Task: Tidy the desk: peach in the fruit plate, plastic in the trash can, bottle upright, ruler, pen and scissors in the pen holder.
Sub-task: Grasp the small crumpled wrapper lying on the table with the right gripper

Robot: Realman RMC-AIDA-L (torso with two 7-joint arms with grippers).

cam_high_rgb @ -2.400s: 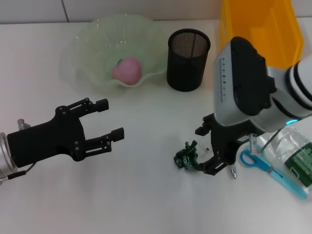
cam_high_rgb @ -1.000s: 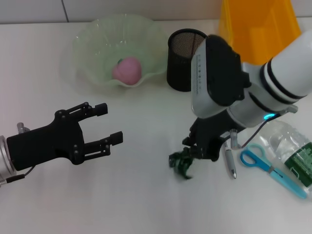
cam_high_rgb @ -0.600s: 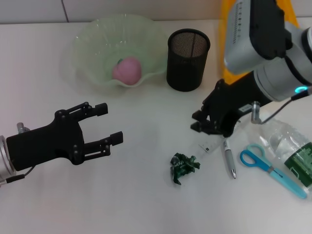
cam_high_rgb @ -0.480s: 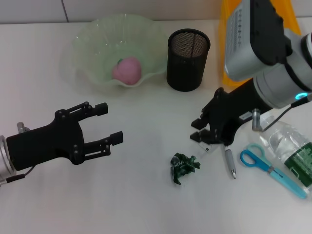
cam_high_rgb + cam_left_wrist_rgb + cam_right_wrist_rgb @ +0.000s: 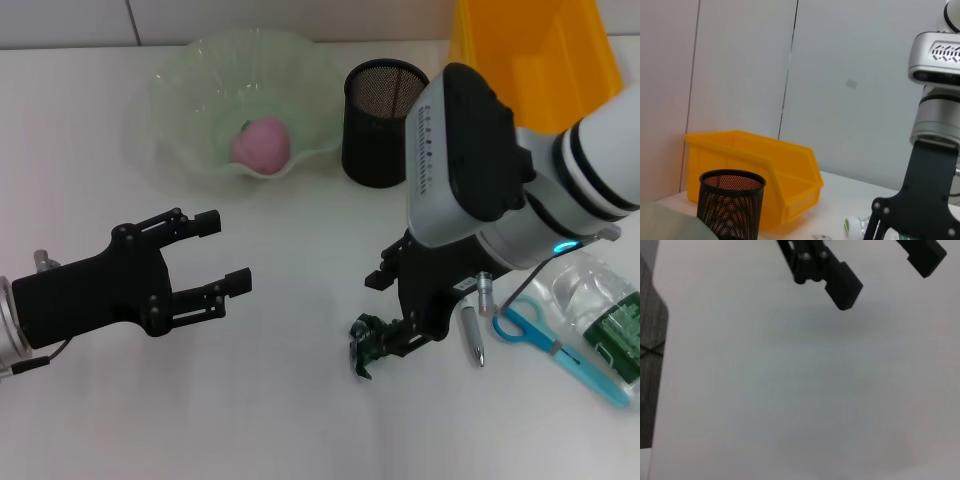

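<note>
head view has our right gripper (image 5: 392,318) low over the crumpled green plastic (image 5: 372,340) at 6 o'clock of the pen holder (image 5: 386,122); whether it grips we cannot tell. a loose pinch could drop it short of the yellow trash can (image 5: 530,55); left gripper (image 5: 212,255) hangs open, empty

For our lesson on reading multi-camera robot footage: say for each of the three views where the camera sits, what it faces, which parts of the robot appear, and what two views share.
Head view: on the robot's head, looking down at the white desk; both arms show, the left end effector open, the right end effector at the crumpled green plastic wrapper.
Left wrist view: low on the left arm, facing across the desk toward the right arm.
Right wrist view: on the right arm, facing bare desk; black fingers.
Shared: the black mesh pen holder and yellow plastic bin appear in head and left wrist views.
</note>
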